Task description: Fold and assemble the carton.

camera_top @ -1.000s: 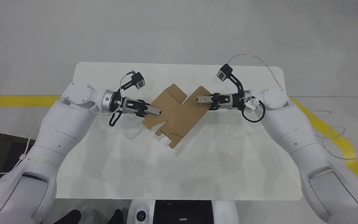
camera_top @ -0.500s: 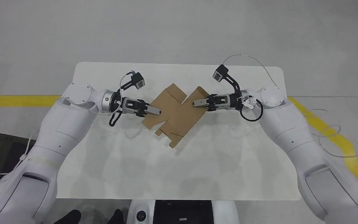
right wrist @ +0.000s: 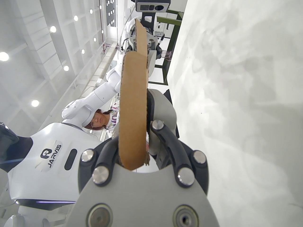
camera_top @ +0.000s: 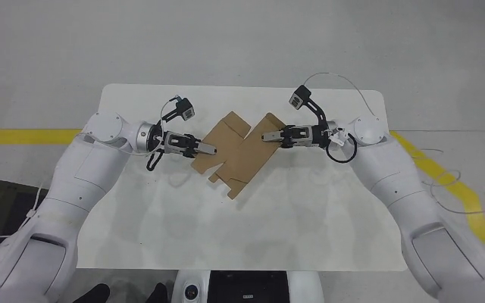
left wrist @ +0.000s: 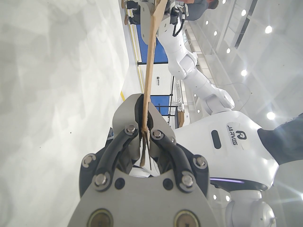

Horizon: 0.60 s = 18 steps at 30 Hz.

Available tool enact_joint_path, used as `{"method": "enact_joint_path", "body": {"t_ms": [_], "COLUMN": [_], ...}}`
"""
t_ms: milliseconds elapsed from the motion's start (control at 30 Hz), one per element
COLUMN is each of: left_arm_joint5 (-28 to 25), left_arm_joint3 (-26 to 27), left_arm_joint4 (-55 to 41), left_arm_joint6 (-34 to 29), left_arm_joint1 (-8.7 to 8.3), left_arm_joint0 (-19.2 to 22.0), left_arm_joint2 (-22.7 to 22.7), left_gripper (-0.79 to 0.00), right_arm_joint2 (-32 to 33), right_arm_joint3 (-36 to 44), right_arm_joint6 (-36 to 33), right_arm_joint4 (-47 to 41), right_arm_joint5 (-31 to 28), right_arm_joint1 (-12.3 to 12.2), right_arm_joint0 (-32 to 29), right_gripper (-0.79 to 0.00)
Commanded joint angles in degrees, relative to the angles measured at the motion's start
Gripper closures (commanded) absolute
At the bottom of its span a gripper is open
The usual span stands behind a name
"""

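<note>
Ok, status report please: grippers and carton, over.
Left gripper shut on the carton. Right gripper shut on its opposite flap. Carton flat, not yet folded, held over the table.

Looks like a big robotics lab or test hall to me. There's a high white ceiling with rows of round lamps way beyond the left pincer, and blue boards behind it. Under it is a white table, and past that a grey floor with a yellow line.
</note>
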<state>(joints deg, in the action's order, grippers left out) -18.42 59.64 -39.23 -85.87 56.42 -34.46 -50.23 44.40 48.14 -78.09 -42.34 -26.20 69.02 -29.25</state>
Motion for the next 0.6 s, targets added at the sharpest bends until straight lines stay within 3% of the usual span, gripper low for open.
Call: {"method": "enact_joint_path", "body": {"t_ms": [0, 33, 567], "left_arm_joint5": [-0.14, -0.18, -1.76], "left_arm_joint3": [0.0, 0.05, -2.67], "left_arm_joint4": [-0.16, -0.28, -9.97], "left_arm_joint6": [0.15, 0.19, 3.64], "left_arm_joint1": [0.0, 0.0, 0.7], "left_arm_joint0": [-0.14, -0.2, -2.19], "left_arm_joint2": [-0.2, -0.31, -4.32], "left_gripper": [-0.634, -0.785, -0.785], "right_arm_joint2": [0.13, 0.22, 2.79], "right_arm_joint3": [0.02, -0.05, -1.19], "right_arm_joint6": [-0.09, -0.09, 4.27], "right_arm_joint4": [0.05, 0.04, 1.09], "right_arm_joint5": [0.09, 0.1, -1.63], "right_arm_joint1": [0.1, 0.15, 0.73], "right_arm_joint0": [-0.02, -0.05, -0.5], "right_gripper": [0.0, 0.0, 0.0]}}
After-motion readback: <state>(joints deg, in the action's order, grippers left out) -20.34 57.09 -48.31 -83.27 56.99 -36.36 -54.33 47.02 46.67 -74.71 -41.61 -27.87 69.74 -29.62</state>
